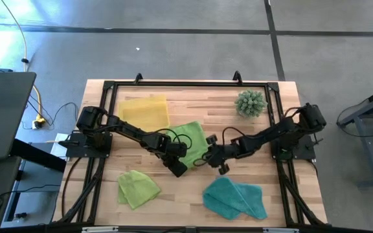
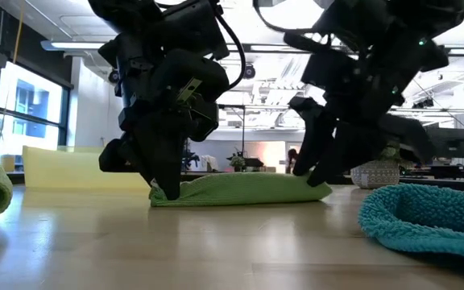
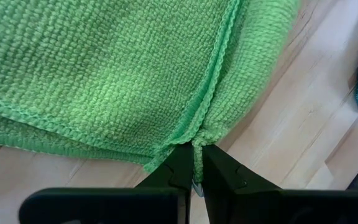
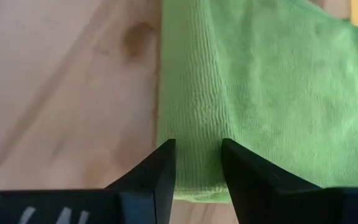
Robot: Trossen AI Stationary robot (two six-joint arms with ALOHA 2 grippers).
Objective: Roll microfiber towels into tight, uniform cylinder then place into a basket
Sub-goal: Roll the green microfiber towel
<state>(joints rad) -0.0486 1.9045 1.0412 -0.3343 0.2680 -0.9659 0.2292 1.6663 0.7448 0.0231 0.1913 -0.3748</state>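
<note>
A lime green towel lies folded on the table's middle, resting on its underside. My left gripper is shut on the towel's near left corner. My right gripper is part open around its near right end. A second lime green towel lies crumpled at the near left, and a teal towel at the near right. The yellow basket stands at the far left with nothing in it. My left gripper pinches the towel's corner, where two hemmed edges meet, between its two fingers. The fingers slant down from the near left. The corner stays low on the table. My right gripper has the towel's folded edge between its two fingers, and a ridge of cloth stands up in the gap. The fingers slant down from the near right side. The towel's end stays on the table.
A spiky green ball-shaped plant sits at the far right. A dark frame rail runs around the tabletop. Bare wood shows between the two near towels.
</note>
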